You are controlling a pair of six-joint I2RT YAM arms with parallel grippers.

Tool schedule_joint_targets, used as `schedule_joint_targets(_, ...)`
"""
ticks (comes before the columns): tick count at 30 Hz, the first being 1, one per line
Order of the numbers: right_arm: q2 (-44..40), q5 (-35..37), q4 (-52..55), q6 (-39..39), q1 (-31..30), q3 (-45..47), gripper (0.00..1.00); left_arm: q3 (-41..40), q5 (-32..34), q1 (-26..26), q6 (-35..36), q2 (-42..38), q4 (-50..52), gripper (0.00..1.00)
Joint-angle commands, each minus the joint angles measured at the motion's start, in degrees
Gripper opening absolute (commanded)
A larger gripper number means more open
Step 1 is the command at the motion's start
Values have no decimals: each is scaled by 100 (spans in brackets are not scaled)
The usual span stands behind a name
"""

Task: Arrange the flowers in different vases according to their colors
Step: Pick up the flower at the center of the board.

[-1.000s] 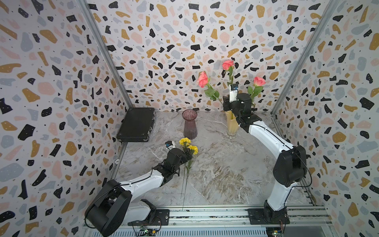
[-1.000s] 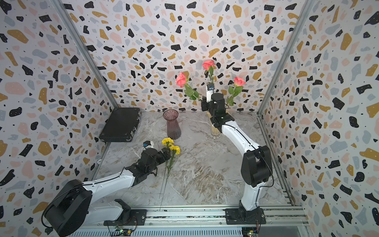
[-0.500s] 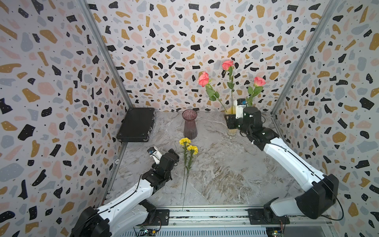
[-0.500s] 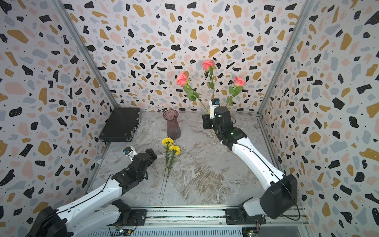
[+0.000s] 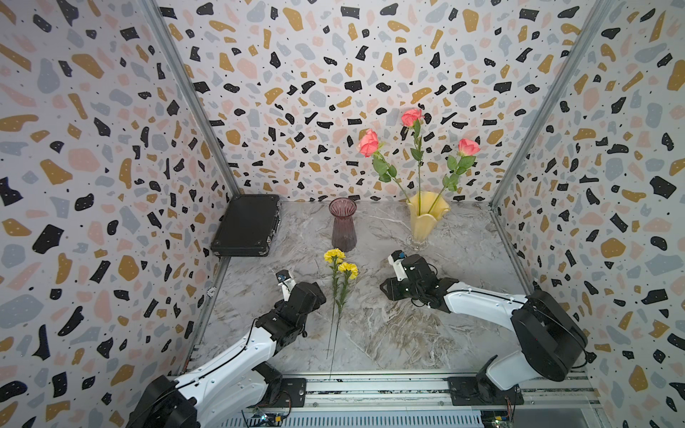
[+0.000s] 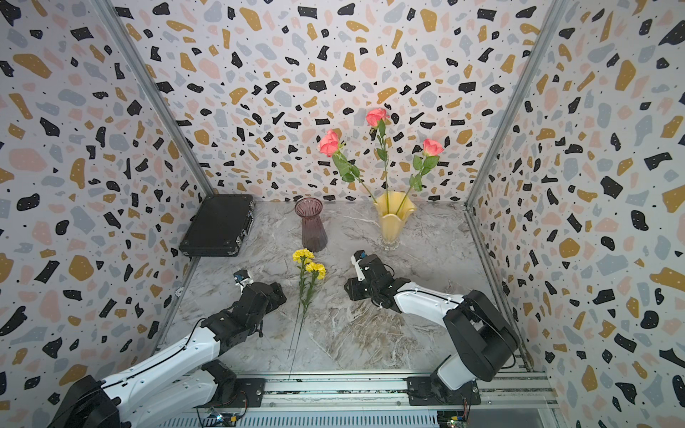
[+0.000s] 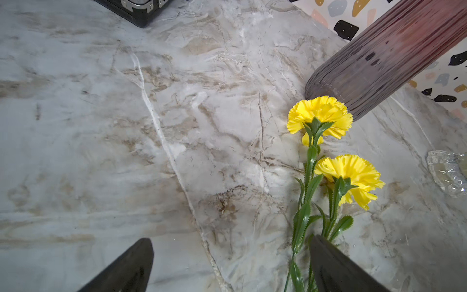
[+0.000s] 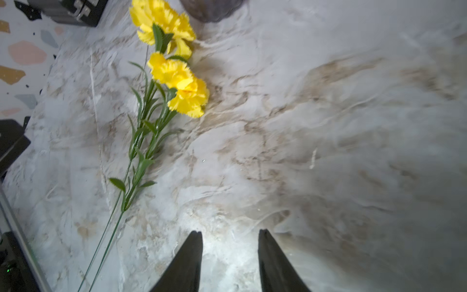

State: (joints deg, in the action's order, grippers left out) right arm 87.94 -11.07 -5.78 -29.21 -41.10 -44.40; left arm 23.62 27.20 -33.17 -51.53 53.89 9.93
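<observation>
The left gripper (image 7: pixel 231 239) and the right gripper (image 8: pixel 230 231) are parted, empty. Between them lie two frilly yellow flowers on thin green stems (image 5: pixel 346 269), stems together. One pinch might take both, or knock the ribbed purple glass vase (image 5: pixel 343 226) ahead.

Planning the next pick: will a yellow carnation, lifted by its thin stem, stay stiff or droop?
Probably light: the yellow carnations have small blooms. Their stems look wire-thin below the leaves, so they may flex and swing.

Coral-pink roses (image 5: pixel 368 143), pale yellow vase (image 5: pixel 426 218), ribbed purple vase (image 5: pixel 343 226), yellow blooms (image 5: pixel 334 255), black case (image 5: pixel 246 226), grey-brown marbled surface (image 5: pixel 389 326), terrazzo walls (image 5: pixel 333 55).
</observation>
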Motion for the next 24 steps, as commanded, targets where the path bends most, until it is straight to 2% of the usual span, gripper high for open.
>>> schedule_joint_targets(1, 65, -269, -540, 53, -137, -224, 41, -21, -81, -18, 177, 48, -387, 99)
schedule_joint_targets(7, 333, -326, -276, -1, -282, -479, 41, 56, -90, -22, 123, 187, -382, 99)
schedule_joint_targets(9, 363, -241, -102, -171, -340, -522, 41, 232, 225, -17, -146, 203, 34, 99)
schedule_joint_targets(11, 397, -187, 210, -357, -455, -644, 40, 408, 810, -19, -634, 188, 766, 99)
schedule_joint_targets(14, 360, 271, 978, -644, -856, -863, 37, 446, 1570, -16, -1413, 137, 1435, 99)
schedule_joint_targets(16, 299, 616, 937, -1141, -1202, -735, 37, 387, 1785, -19, -1702, 61, 1566, 99)
schedule_joint_targets(19, 407, 822, 409, -1782, -1676, -580, 37, 290, 1811, -14, -1703, -77, 1486, 99)
schedule_joint_targets(24, 923, 1306, 789, -1993, -2328, -1245, 37, 153, 1827, -14, -1702, -311, 1410, 99)
